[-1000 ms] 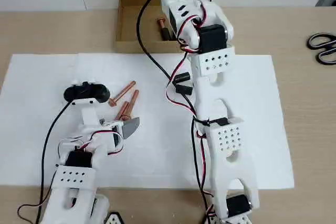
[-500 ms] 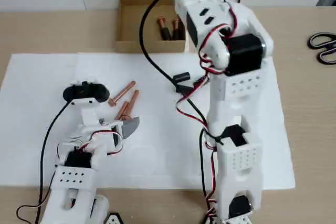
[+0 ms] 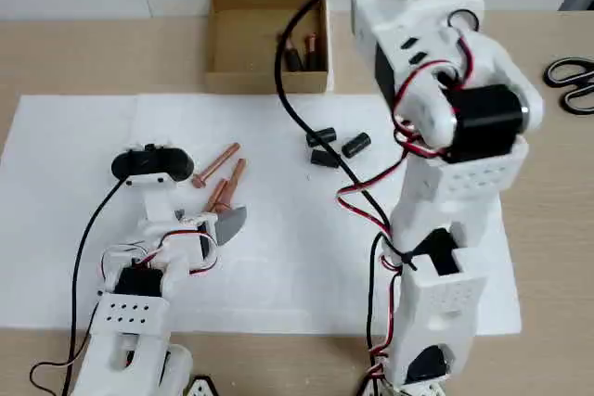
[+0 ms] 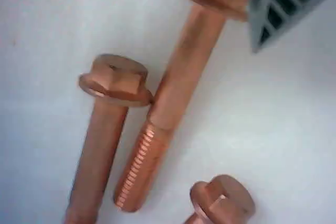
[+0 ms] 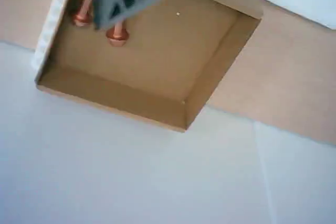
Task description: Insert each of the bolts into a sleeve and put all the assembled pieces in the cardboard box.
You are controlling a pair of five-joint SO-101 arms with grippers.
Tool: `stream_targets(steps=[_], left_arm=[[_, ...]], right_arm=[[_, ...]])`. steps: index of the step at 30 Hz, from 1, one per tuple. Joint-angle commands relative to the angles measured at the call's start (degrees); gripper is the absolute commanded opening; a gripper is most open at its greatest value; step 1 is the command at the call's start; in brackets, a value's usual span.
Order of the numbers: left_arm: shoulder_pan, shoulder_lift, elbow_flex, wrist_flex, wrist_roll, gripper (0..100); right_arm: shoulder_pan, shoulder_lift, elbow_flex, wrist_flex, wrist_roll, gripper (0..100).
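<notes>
high view: two sleeved copper bolts (image 3: 302, 51) sit in the brown cardboard box (image 3: 223, 44), three bare copper bolts (image 3: 229, 183) and three black cylindrical sleeves (image 3: 322, 136) lie unassembled on white paper (image 3: 74, 136), left pincer (image 3: 223, 215) wide and empty, right pincer (image 5: 113, 3) cannot tell.

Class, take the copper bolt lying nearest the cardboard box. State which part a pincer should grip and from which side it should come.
Grip the bolt mid-shank, coming straight down from above and closing across its length. It lies flat on the white paper, so only its two long sides are free; the flanged head is wider.
</notes>
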Motion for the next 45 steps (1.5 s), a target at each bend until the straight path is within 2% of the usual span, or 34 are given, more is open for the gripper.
stream_targets(steps=[1, 6, 11, 18, 22, 30, 35, 40, 45], left_arm=[[-0.26, -0.97, -0.13, -1.32, -0.18, 36], [-0.26, -0.97, -0.13, -1.32, -0.18, 36], [-0.26, -0.97, -0.13, -1.32, -0.18, 36], [-0.26, -0.97, -0.13, -1.32, -0.18, 36], [-0.26, -0.97, -0.13, -1.32, -0.18, 36], [0.0, -0.97, -0.13, -1.41, -0.35, 36], [0.18, -0.97, -0.13, -1.05, -0.35, 36], [-1.23, -0.97, -4.0, 5.27, -0.44, 36], [-8.18, -0.62, -18.42, 22.24, -0.53, 36]], right_arm=[[0.84, -2.59, -1.76, 0.48, 0.18, 15.1], [0.92, -2.42, -1.05, 0.66, 0.18, 15.1], [0.84, -2.59, 6.33, 0.66, 0.44, 15.1], [0.75, -4.09, 24.18, 0.75, 0.53, 15.1], [0.4, -11.82, 35.34, 0.75, 0.53, 15.1], [-2.59, -26.33, 68.4, 0.22, 0.53, 15.1], [-0.13, -26.42, 78.07, -0.22, 0.53, 15.2], [1.98, -22.46, 80.44, -1.89, 1.76, 15.3], [-0.13, -18.33, 80.26, -1.98, 14.07, 15.1]])
